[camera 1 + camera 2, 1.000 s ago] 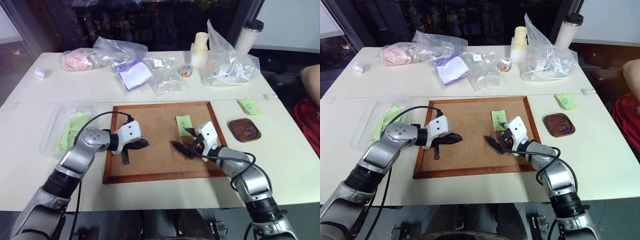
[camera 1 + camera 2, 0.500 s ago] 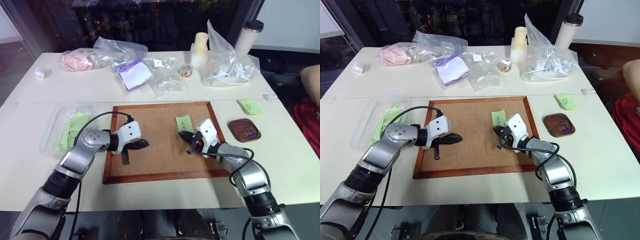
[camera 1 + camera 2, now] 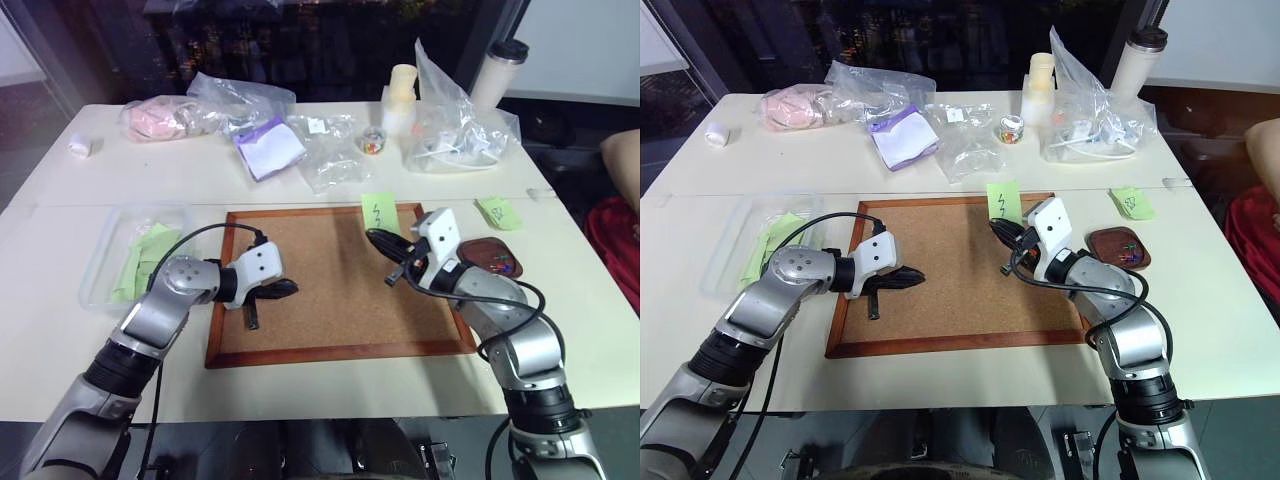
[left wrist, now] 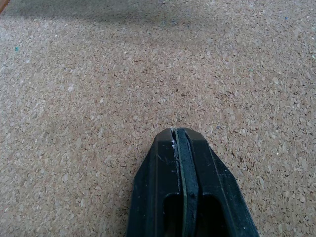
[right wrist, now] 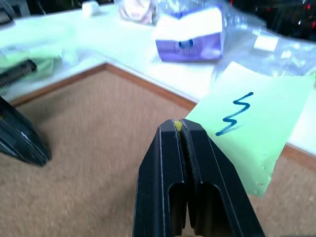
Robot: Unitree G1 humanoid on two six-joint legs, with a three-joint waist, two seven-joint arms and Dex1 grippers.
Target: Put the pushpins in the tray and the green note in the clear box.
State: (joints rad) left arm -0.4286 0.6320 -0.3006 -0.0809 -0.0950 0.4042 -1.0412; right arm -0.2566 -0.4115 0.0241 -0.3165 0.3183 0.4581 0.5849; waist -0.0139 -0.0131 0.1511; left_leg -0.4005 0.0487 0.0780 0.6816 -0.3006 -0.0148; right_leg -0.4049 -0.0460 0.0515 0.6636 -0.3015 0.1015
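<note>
The right hand is pinched shut on a yellow pushpin stuck in the small light-green square sticky note with the zigzag scribble, which stands up off the wood-framed corkboard near its far edge. The shallow transparent plastic rectangular box sits on the white tabletop well off to the robot's left, across the whole corkboard from the note, so I judge the carry must run leftward. The left hand, fingers pressed together and empty over the cork, lies between note and box, about midway. The small dark-brown wooden tray sits just right of the board with coloured pushpins in it.
</note>
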